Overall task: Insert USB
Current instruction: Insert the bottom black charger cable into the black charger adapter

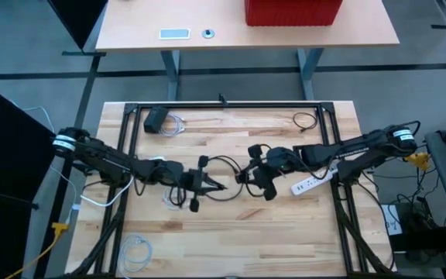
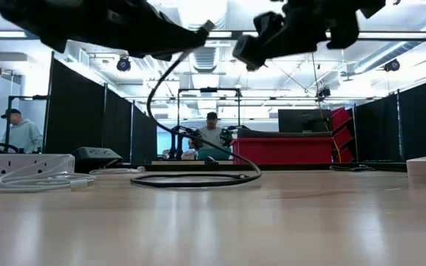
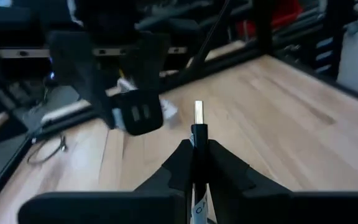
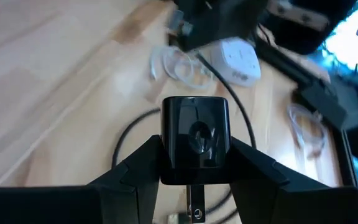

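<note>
Both grippers meet above the middle of your wooden table (image 1: 285,225), each clamped on its half of the job. Your left gripper (image 1: 211,184) pinches a USB plug (image 3: 198,118) between its fingers (image 3: 229,168), the metal tip pointing ahead toward the other arm. Your right gripper (image 1: 255,177) is closed on a black charger block (image 4: 194,140), which sits squarely between its fingers (image 4: 132,165); from the right wrist view a metal prong shows on the block's near end.

From overhead, plug and block are near each other but apart, with a gap of bare wood between them. The left wrist view shows the block held ahead of the plug, its face with two slots turned toward the camera, slightly off the plug's line. The black cable (image 2: 198,179) drops from the plug in a loop and lies coiled on the table below the two arms, as the low view shows.

A white power strip (image 1: 310,184) lies on the table just beside your right arm. A black adapter (image 1: 156,118) with a white cord rests near the far left corner, a small black cable loop (image 1: 306,120) near the far right, and a coiled white cable (image 1: 136,252) at the near left edge. Two people (image 2: 211,133) are visible in the room beyond the table.
</note>
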Motion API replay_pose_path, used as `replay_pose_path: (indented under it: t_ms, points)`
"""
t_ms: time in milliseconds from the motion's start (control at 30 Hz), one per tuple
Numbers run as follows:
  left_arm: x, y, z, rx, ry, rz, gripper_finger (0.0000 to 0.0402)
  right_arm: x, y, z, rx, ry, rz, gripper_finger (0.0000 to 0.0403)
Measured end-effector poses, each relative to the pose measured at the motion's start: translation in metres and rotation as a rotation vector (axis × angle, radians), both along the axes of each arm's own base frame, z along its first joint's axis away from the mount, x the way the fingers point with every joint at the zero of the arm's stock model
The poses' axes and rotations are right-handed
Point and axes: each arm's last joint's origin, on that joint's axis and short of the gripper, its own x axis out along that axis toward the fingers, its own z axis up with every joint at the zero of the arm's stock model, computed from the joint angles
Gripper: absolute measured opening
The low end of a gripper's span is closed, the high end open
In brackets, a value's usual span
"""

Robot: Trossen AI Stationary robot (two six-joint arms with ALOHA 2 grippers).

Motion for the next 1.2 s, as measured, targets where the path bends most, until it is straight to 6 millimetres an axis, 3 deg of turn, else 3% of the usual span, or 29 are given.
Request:
replay_pose_path:
  t_ms: [300, 500, 867, 933, 1000, 1133, 1200]
  points:
    - [0.006, 0.006, 0.002, -0.007, -0.043, 0.036, 0.0023, -0.002, 0.004, 0.005, -0.044, -0.04, 0.04, 0.0146]
    - [0.017, 0.007, -0.003, 0.038, 0.087, 0.145, 0.0023, -0.005, 0.001, 0.011, -0.03, -0.061, 0.026, 0.0146]
    - [0.021, 0.004, -0.003, 0.076, 0.113, 0.176, 0.0023, -0.003, -0.001, 0.002, 0.04, 0.001, -0.023, 0.0146]
    - [0.019, 0.001, -0.003, 0.162, 0.109, 0.246, 0.0023, -0.003, -0.003, 0.0, 0.085, 0.027, -0.047, 0.0146]
    - [0.016, -0.004, -0.004, 0.365, 0.128, 0.346, 0.0023, -0.003, -0.011, 0.0, 0.224, 0.056, -0.096, 0.0146]
    - [0.015, -0.009, -0.008, 0.861, 0.193, 0.339, 0.0023, -0.004, -0.042, -0.006, 0.689, 0.198, -0.129, 0.0146]
    - [0.017, -0.01, -0.007, 1.002, 0.19, 0.305, 0.0023, -0.005, -0.055, -0.009, 0.875, 0.27, -0.155, 0.0146]
